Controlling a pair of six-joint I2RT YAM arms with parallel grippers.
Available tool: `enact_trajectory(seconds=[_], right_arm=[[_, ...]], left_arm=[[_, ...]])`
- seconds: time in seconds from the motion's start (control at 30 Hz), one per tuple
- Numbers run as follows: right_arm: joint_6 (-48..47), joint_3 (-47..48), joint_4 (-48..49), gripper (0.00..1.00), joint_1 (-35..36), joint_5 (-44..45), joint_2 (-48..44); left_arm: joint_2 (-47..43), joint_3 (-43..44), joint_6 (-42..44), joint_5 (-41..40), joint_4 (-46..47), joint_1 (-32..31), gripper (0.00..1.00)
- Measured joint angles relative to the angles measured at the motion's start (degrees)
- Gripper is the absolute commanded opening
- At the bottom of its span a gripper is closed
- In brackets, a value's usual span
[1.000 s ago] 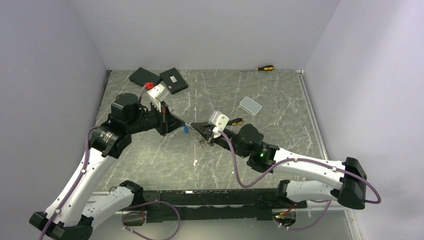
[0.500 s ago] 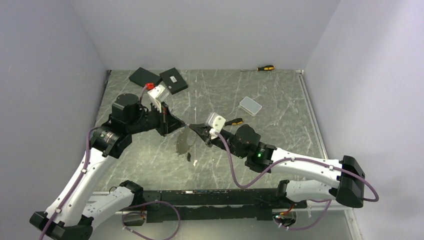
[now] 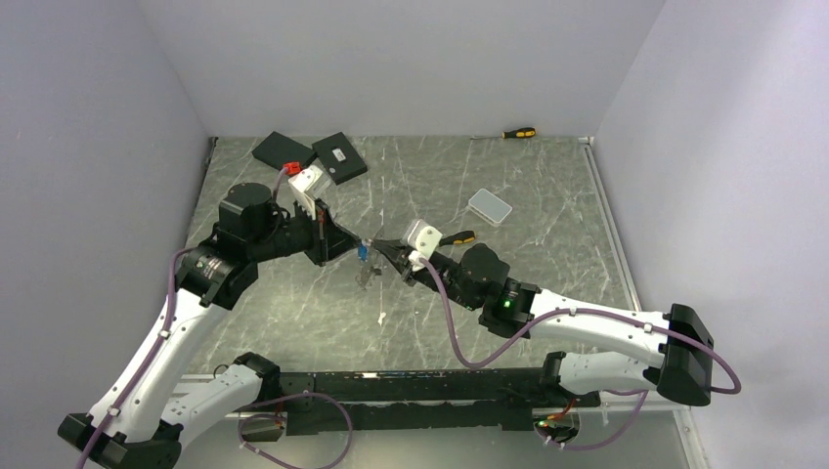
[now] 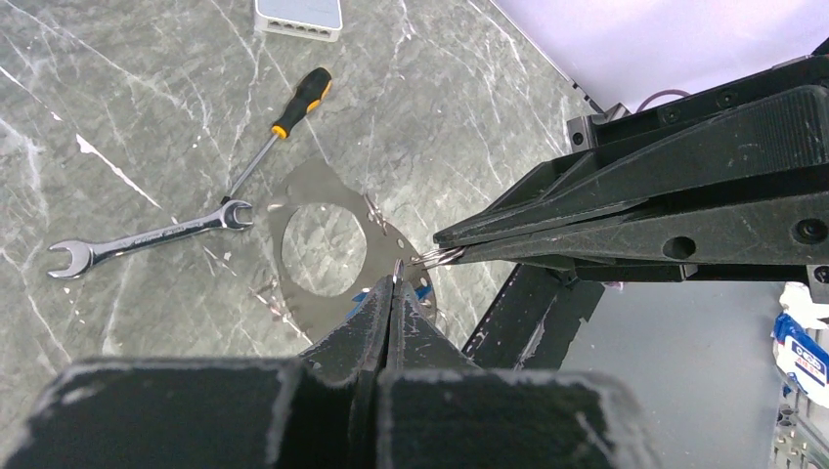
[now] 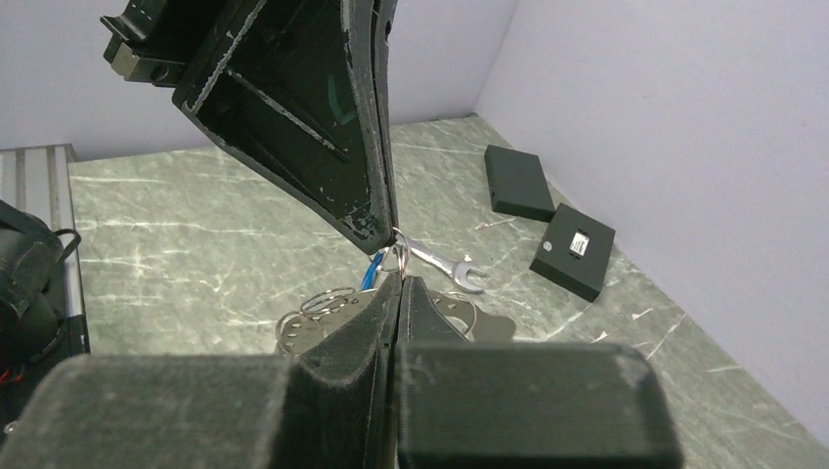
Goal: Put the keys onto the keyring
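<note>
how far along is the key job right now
Done: nothing clearly; no key shows on the ring. In hand: the left gripper and right gripper both pinch the keyring in the air, with a flat metal plate hanging under it. Left: I cannot find any key on the table.

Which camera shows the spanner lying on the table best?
Left wrist: the whole spanner lies in plain sight by the screwdriver. The right wrist view shows only its open end and part of the shaft; the top view doesn't resolve it.
</note>
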Motion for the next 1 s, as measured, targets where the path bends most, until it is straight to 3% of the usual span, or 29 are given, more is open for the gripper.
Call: enact_trajectory(seconds=[1.0], right_arm=[[-0.7,0.0,0.8,0.0,0.2,0.9,-0.5]], left_arm=[[0.0,0.0,0.0,-0.7,-1.3,0.0,0.0]])
